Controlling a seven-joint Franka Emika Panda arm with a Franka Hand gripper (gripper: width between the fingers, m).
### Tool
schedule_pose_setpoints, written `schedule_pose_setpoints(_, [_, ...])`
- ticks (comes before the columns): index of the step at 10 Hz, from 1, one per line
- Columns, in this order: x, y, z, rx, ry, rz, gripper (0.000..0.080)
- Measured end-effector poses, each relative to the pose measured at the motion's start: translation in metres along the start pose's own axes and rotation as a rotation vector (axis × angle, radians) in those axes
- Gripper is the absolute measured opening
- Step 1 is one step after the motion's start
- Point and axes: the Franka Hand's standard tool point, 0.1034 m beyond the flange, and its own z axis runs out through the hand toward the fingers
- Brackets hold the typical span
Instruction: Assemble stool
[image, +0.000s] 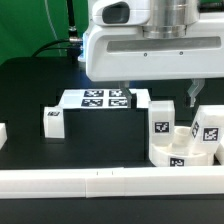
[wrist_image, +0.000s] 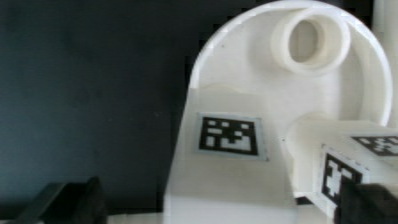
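Note:
The white round seat (image: 185, 152) lies at the exterior view's right. Two white tagged legs stand on it, one (image: 162, 118) nearer the middle and one (image: 207, 126) at the right. Another leg (image: 53, 120) lies loose on the black table at the left. My gripper (image: 159, 94) hangs open just above the seat, its fingers (image: 193, 96) to either side of the middle leg and holding nothing. In the wrist view the seat (wrist_image: 249, 90) shows a round socket (wrist_image: 315, 42). A leg (wrist_image: 349, 152) stands close to one dark finger (wrist_image: 366, 200) of the gripper (wrist_image: 217, 206).
The marker board (image: 98, 98) lies behind the loose leg, with a white block (image: 141, 99) at its right end. A long white rail (image: 100, 182) runs along the front edge. Another piece of rail (image: 3, 132) shows at the far left.

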Motion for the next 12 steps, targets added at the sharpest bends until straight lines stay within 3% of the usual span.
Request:
schedule_pose_setpoints(1, [-0.0008,0.0001,0.0014,-0.001,-0.002,0.002,0.0648])
schedule_pose_setpoints(3, [-0.0025,-0.0031,0.0026,-0.001,-0.005,0.004,0.0385])
schedule_pose_setpoints(4, [-0.0020,-0.0050,0.0022,-0.001,-0.002,0.001,0.0334])
schedule_pose_setpoints(9, [0.0005,-0.0052,0.0019,0.000,0.015,0.043,0.0334])
schedule_pose_setpoints(12, [0.0004,-0.0055,0.0022,0.001,0.014,0.224,0.0334])
